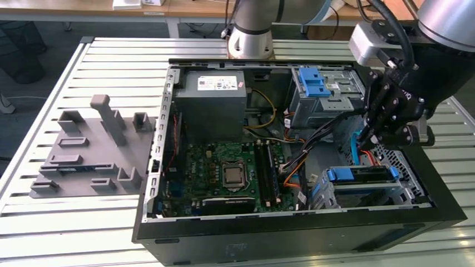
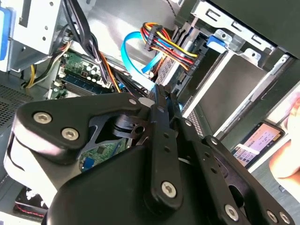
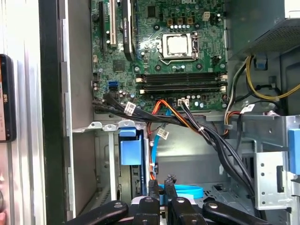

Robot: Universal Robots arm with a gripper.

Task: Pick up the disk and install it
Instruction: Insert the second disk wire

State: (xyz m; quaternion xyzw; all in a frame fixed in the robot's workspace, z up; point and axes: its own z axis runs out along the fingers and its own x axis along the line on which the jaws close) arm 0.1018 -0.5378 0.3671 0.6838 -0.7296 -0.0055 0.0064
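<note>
An open computer case (image 1: 297, 233) lies on its side on the slatted tabletop (image 1: 111, 222). In its nearest corner, on the exterior view's right, a metal drive cage (image 1: 404, 186) holds the disk (image 1: 360, 175). The disk sits slotted in the cage with its dark top showing between the blue ends of its carrier. The pincer (image 1: 393, 133) hangs just above and beyond that cage, inside the case. Its fingers are drawn nearly together, with a light-blue flat cable between them.

Further in, the green circuit board (image 1: 222, 167) covers the case floor, and black, orange and yellow cables (image 1: 312, 139) run across it to the cages. Behind it stands the grey power supply box (image 1: 215, 92), and beside that a second cage (image 1: 326, 94) with another blue carrier (image 1: 312, 83). A grey moulded holder (image 1: 89, 156) lies on the tabletop well apart from the case, on the exterior view's left.

The first wrist view shows the disk's (image 3: 130, 151) blue handle seated in the cage, with the fingertips (image 3: 152, 185) close by gripping the light-blue flat cable (image 3: 183, 191). The second wrist view shows that cable (image 2: 133, 56) looping past a bundle of coloured wires (image 2: 168, 44). It also shows a dark flat device (image 2: 260, 138) lying outside the case wall.
</note>
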